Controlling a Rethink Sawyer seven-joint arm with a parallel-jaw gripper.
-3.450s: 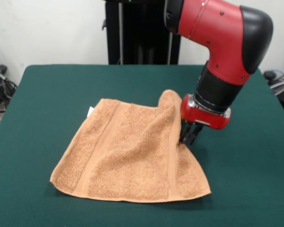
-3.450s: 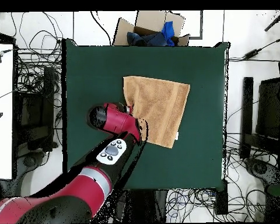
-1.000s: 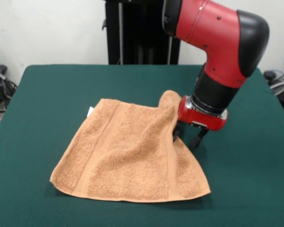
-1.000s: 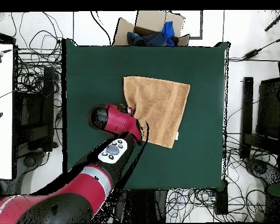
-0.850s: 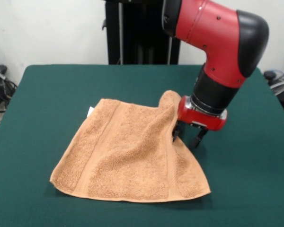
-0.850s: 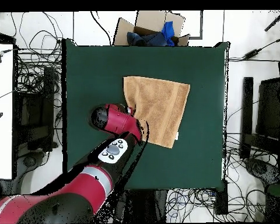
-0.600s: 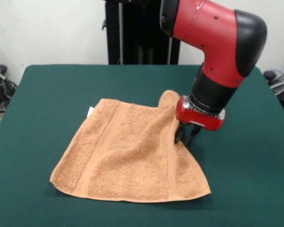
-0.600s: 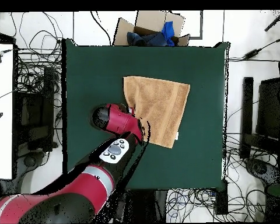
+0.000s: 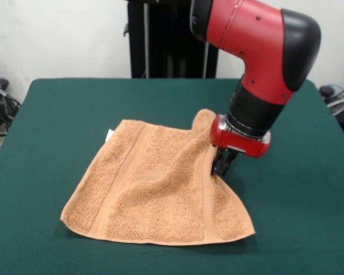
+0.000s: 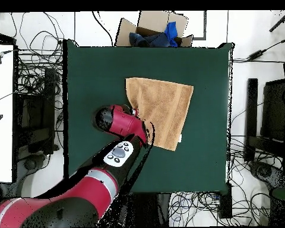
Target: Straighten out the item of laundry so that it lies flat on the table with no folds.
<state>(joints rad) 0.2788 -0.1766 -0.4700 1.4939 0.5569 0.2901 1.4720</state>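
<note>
The tan towel [image 9: 155, 183] lies on the green table [image 9: 63, 109], mostly spread out. Its right edge is raised into a hump [image 9: 205, 123] beside my gripper. A small white tag [image 9: 109, 135] shows at its far left corner. My gripper [image 9: 222, 166] stands at the towel's right edge, its fingers closed together on the cloth there. In the overhead view the towel [image 10: 165, 110] lies mid-table [image 10: 97, 71], and the arm's wrist [image 10: 118, 119] covers the gripper at the towel's left edge.
A cardboard box [image 10: 154, 29] with blue cloth stands beyond the table's far edge in the overhead view. Cables cover the floor on both sides. The black pedestal [image 9: 160, 34] stands behind the table.
The gripper's fingers were open a second ago and have closed on the towel's right edge. The wrist has shifted slightly left. The towel's shape is unchanged.
</note>
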